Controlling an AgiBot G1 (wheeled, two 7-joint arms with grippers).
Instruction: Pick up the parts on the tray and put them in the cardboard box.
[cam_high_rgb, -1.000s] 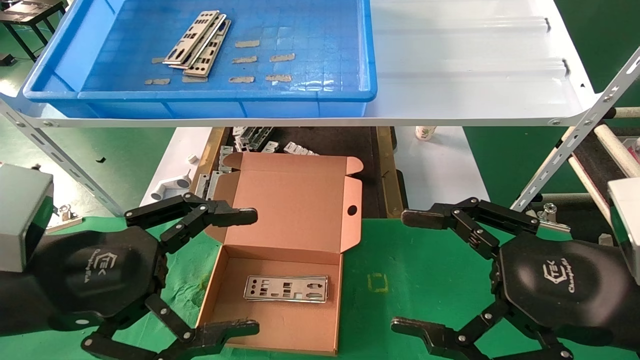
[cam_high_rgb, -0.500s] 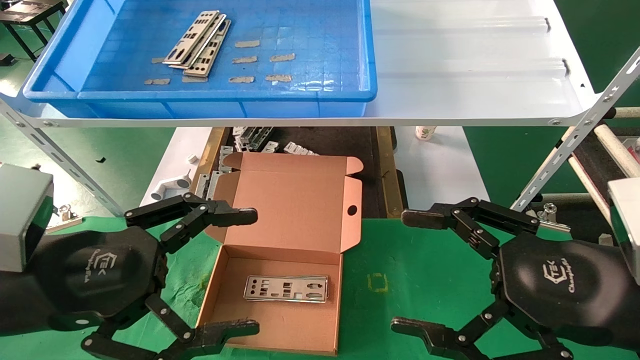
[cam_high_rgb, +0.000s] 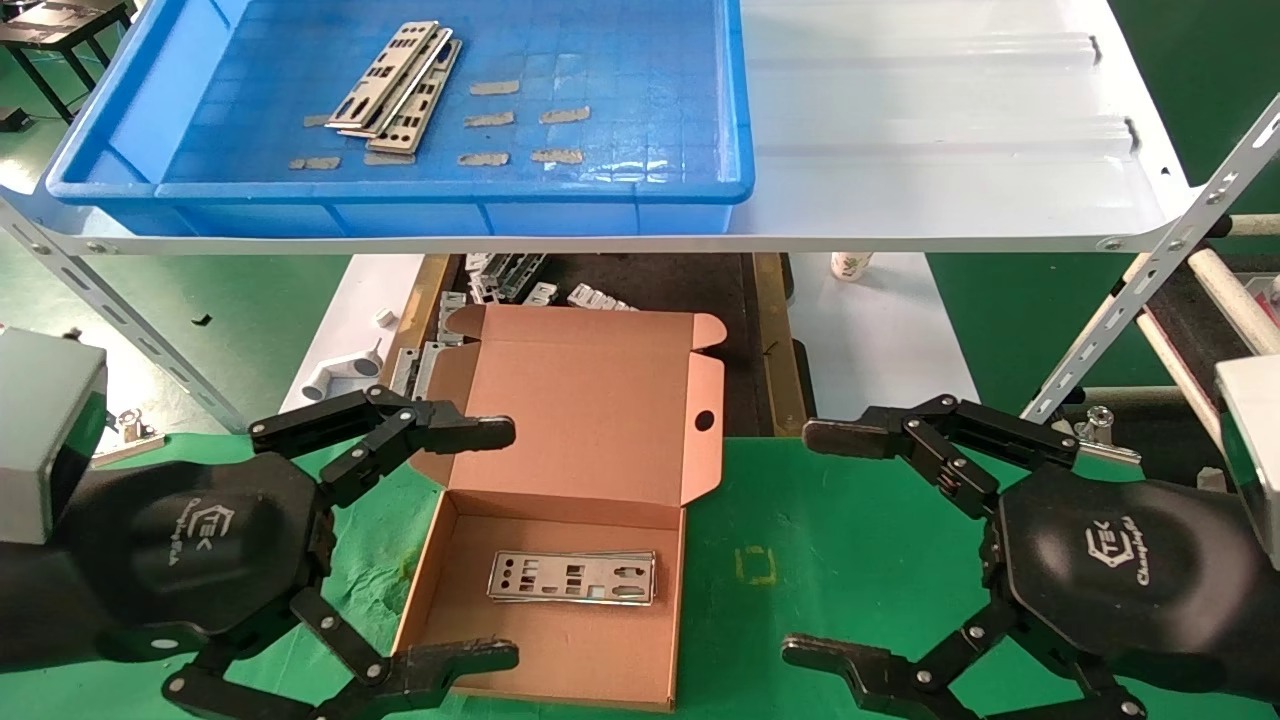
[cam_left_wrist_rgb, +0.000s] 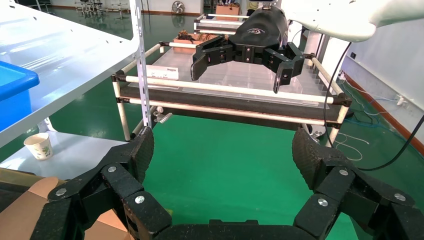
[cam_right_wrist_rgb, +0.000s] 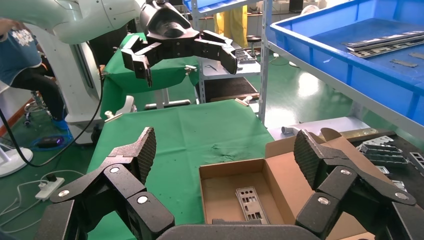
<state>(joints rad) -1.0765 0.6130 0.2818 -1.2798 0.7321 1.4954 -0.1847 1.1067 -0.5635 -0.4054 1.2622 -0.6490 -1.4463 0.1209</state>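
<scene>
Several silver-grey punched metal plates (cam_high_rgb: 398, 87) lie stacked at an angle in the blue tray (cam_high_rgb: 620, 190) on the white shelf; they also show in the right wrist view (cam_right_wrist_rgb: 380, 42). The open cardboard box (cam_high_rgb: 600, 420) sits on the green table below, with a plate (cam_high_rgb: 572, 577) flat on its floor, also seen in the right wrist view (cam_right_wrist_rgb: 251, 204). My left gripper (cam_high_rgb: 480, 545) is open and empty beside the box's left side. My right gripper (cam_high_rgb: 825, 545) is open and empty, to the right of the box.
The white sheet-metal shelf (cam_high_rgb: 950, 130) overhangs the space behind the box, on slanted perforated struts (cam_high_rgb: 1150, 290). Bent grey brackets (cam_high_rgb: 505, 280) lie on a dark surface behind the box. A paper cup (cam_high_rgb: 850, 265) and a white pipe fitting (cam_high_rgb: 340, 375) stand nearby.
</scene>
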